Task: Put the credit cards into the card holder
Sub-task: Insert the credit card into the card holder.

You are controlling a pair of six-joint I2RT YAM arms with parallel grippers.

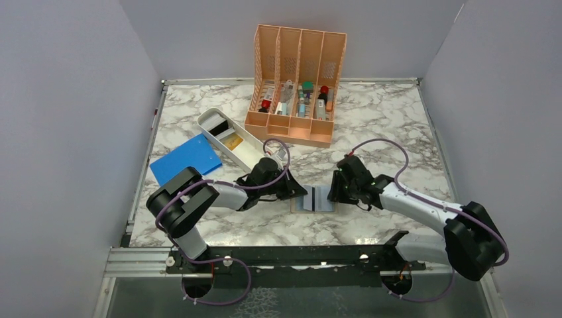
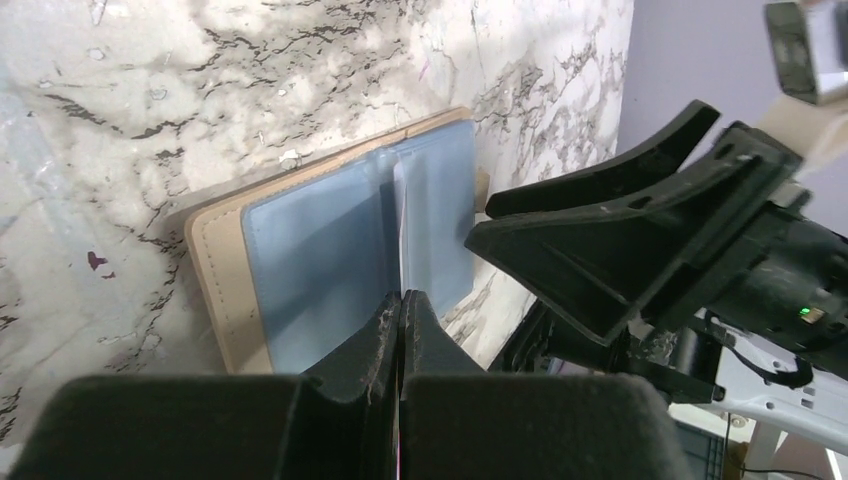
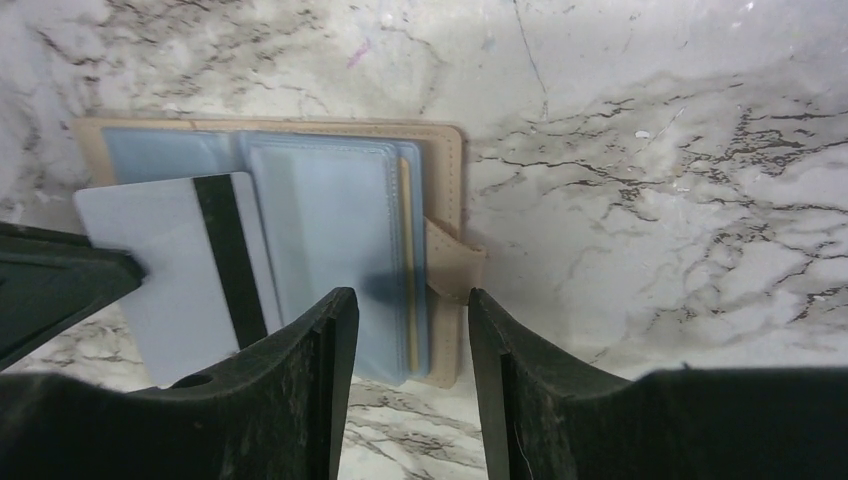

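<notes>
The tan card holder [image 1: 317, 199] lies open on the marble table between my two grippers, its clear bluish sleeves up. My left gripper [image 1: 299, 193] is shut on a pale credit card with a black stripe [image 3: 170, 270] and holds it edge-on [image 2: 399, 230] over the holder's left half [image 2: 320, 250], at the middle fold. In the left wrist view its jaws [image 2: 402, 297] are pressed together on the card. My right gripper [image 1: 333, 191] is open and empty [image 3: 412, 300] over the holder's right edge [image 3: 330, 210], by the tan snap tab [image 3: 450, 270]. A gold-yellow card [image 1: 232, 140] lies in the white tray.
A white oblong tray [image 1: 215, 132] stands at the back left, with a large blue flat sheet [image 1: 185, 161] beside it. An orange slotted rack [image 1: 295, 86] with small items stands at the back centre. Grey walls close the left, right and back sides.
</notes>
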